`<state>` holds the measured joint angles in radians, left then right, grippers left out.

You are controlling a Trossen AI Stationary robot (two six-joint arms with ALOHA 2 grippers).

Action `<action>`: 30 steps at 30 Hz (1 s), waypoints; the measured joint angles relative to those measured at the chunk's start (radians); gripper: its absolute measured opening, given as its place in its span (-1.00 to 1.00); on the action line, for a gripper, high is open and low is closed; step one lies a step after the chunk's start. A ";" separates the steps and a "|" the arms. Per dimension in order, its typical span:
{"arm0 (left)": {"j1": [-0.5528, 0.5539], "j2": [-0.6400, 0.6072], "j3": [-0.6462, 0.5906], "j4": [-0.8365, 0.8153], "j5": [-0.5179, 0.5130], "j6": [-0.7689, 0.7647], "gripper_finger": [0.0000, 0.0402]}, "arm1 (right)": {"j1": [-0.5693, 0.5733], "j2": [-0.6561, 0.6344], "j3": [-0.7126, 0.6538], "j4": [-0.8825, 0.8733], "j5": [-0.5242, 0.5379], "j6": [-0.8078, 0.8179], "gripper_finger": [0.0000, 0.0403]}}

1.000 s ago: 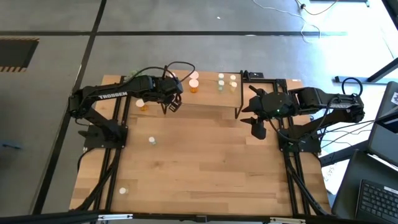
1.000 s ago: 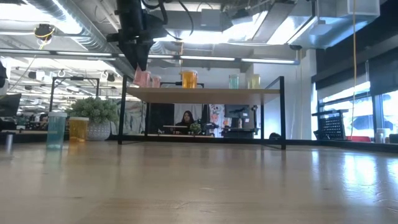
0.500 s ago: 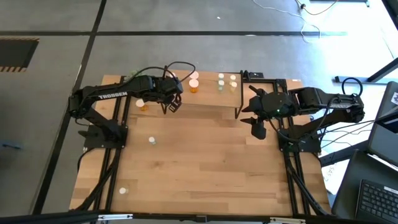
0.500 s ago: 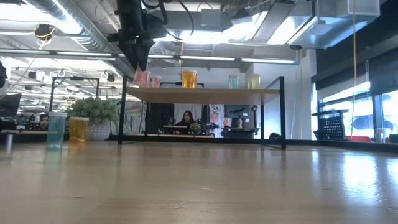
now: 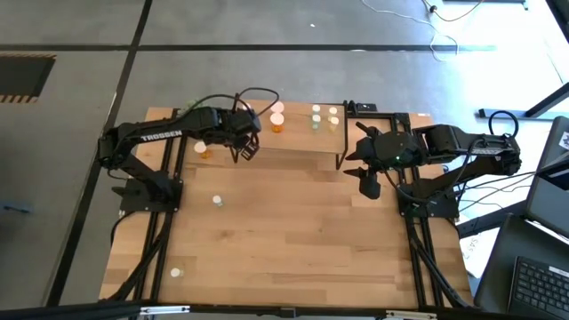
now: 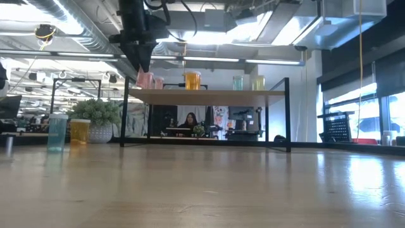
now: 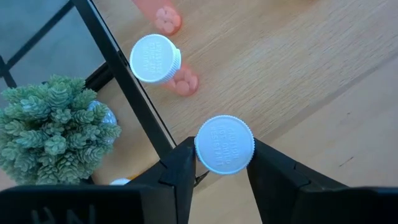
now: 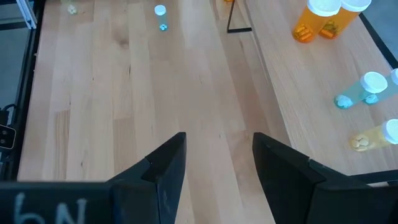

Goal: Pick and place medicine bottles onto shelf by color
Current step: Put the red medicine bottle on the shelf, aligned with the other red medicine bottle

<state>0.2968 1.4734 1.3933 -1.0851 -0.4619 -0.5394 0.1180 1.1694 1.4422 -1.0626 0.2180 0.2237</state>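
Low view shows five medicine bottles on the shelf, the left gripper straddling a pink one's cap beside the plant, grip undeterminable; right gripper gapes empty.
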 joint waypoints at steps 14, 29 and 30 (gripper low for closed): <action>0.019 0.000 0.000 -0.004 0.028 0.021 -0.35 | 0.000 0.000 0.000 0.002 0.000 0.002 -0.07; 0.019 0.000 0.000 -0.003 0.035 0.078 -0.35 | 0.000 0.000 0.000 0.008 0.000 0.000 -0.07; 0.019 0.000 0.000 -0.003 0.036 0.078 -0.35 | 0.000 0.000 0.000 0.008 0.000 0.000 -0.07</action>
<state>0.3157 1.4734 1.3937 -1.0882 -0.4259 -0.4613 0.1177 1.1694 1.4422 -1.0550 0.2180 0.2237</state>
